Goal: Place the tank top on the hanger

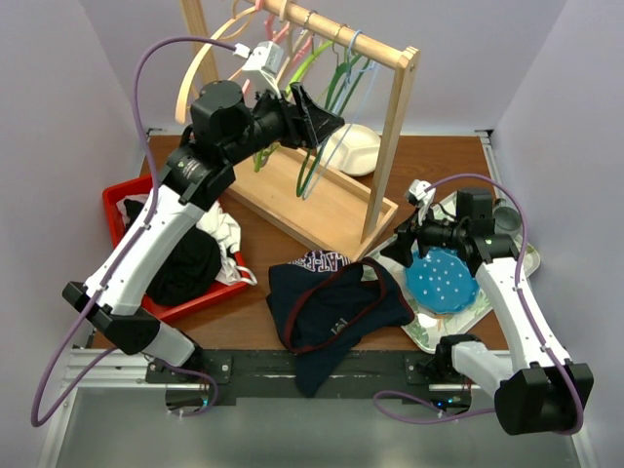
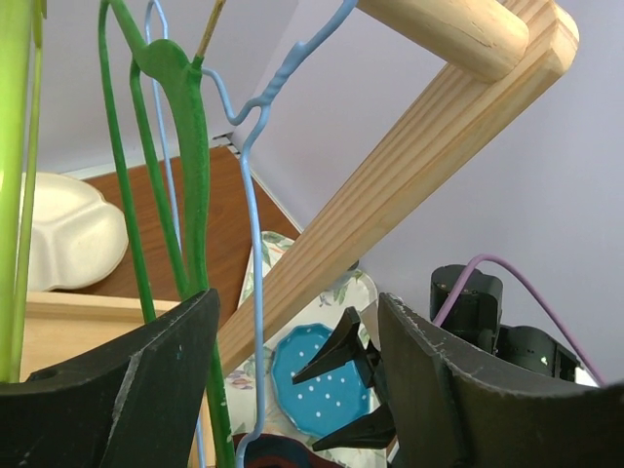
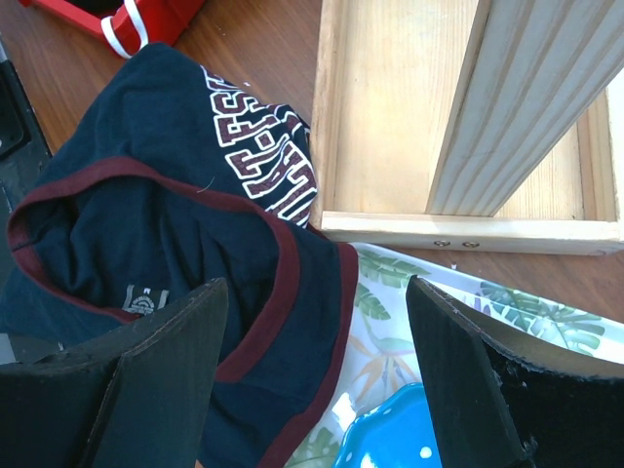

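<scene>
The dark navy tank top with dark red trim lies crumpled on the table in front of the rack, its hem over the near edge. In the right wrist view the tank top shows white lettering. The thin light-blue hanger hangs on the rack's rail. My left gripper is raised to it, open; in its wrist view the hanger's wire passes between the spread fingers, nearer the left one. My right gripper hovers open above the tank top's right edge, gripper empty.
The wooden rack stands on a wooden base and carries green hangers and pink ones. A white divided plate lies behind it. A red bin of black and white clothes sits left. A leaf-print tray holds a blue dotted plate.
</scene>
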### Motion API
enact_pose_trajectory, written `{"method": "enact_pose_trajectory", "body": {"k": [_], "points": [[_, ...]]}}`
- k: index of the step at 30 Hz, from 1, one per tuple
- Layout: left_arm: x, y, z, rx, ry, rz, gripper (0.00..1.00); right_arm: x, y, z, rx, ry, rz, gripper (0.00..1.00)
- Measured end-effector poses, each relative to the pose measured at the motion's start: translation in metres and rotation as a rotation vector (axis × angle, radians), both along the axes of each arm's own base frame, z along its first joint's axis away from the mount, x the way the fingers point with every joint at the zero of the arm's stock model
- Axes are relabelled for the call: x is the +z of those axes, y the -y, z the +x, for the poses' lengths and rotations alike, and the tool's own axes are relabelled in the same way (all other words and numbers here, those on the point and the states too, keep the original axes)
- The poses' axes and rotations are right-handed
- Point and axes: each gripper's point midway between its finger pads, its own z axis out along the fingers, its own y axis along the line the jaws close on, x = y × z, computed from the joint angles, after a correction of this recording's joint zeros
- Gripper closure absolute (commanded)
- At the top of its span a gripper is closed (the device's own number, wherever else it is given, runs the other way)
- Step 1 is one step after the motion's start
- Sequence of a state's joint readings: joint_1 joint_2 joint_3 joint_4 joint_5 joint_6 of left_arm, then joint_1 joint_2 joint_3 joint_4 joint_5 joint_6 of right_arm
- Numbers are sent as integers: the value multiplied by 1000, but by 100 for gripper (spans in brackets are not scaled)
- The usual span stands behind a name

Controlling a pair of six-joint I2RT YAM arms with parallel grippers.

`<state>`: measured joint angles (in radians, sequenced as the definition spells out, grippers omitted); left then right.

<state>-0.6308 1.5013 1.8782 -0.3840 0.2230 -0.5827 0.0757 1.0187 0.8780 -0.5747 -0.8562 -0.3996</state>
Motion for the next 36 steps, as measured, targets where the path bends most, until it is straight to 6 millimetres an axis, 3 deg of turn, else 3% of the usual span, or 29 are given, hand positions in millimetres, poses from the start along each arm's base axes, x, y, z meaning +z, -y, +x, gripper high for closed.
{"method": "enact_pose_trajectory", "body": {"k": [7, 13, 23, 31, 36], "points": [[1, -5, 5, 40, 18, 12, 29, 0, 0, 0, -1, 0, 1, 21], [16, -10, -5, 27, 51, -13, 33, 0, 1, 0, -3, -1, 1, 21], [30, 4, -19, -63, 76, -69, 42, 0, 1, 0, -2, -2, 2, 21], [6, 27, -14, -84, 26, -33, 42, 0, 1, 0, -2, -3, 2, 21], [-6, 26, -6, -32, 0, -2, 42, -1, 1, 0, -2, -5, 1, 21]]}}
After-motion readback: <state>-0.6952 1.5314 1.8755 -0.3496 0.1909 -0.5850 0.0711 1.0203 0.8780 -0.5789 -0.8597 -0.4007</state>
